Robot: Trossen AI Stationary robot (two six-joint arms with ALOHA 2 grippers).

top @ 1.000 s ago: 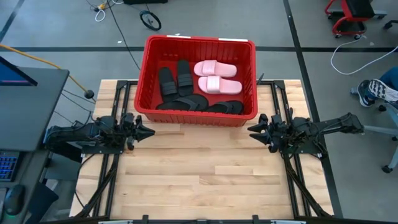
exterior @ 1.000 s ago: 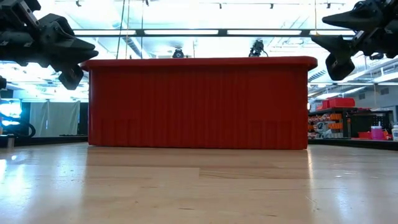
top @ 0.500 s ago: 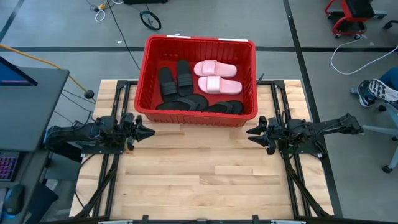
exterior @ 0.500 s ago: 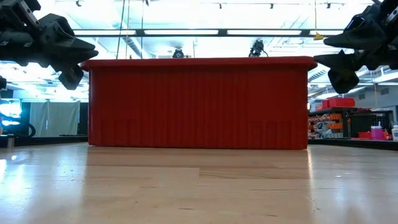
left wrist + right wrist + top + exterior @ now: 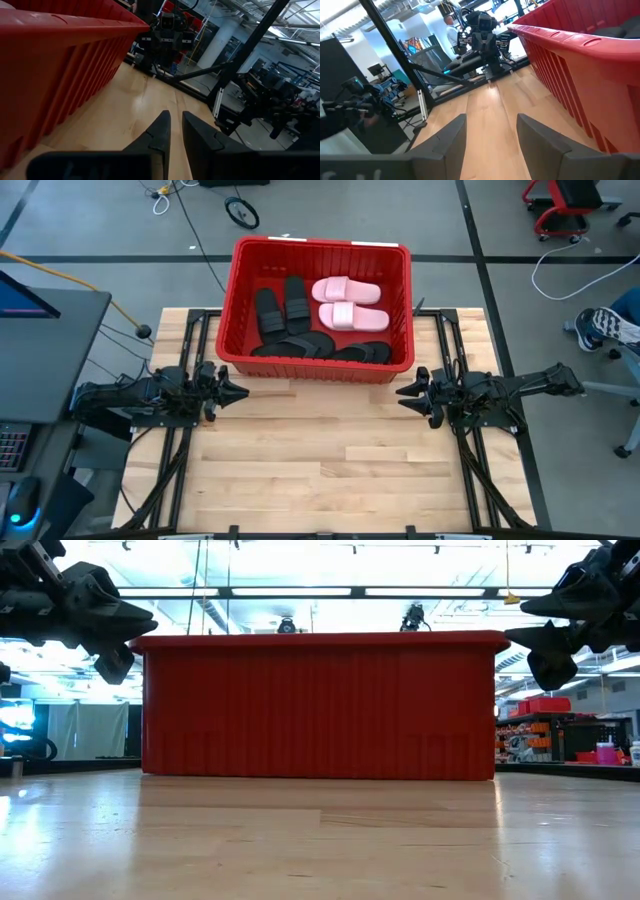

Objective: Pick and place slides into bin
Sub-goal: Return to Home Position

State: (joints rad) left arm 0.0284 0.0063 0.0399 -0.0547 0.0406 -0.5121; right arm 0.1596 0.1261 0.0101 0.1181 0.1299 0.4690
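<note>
Slides point(image 5: 296, 302) all seen inside bin point(image 5: 322, 244), which is set at 12 o'clock edge of table point(image 5: 330, 460). Pink pair point(image 5: 348, 304) lodged at bin's 2 o'clock; black slides point(image 5: 270, 315) spread from 9 to 6 o'clock. None seen left on table.

Left gripper point(image 5: 240, 392) parked at 9 o'clock, fingers nearly pressed together, nothing held. Right gripper point(image 5: 403, 393) parked at 3 o'clock, fingers spread, nothing held.

Placement judged done; only homing of arms judged left.
</note>
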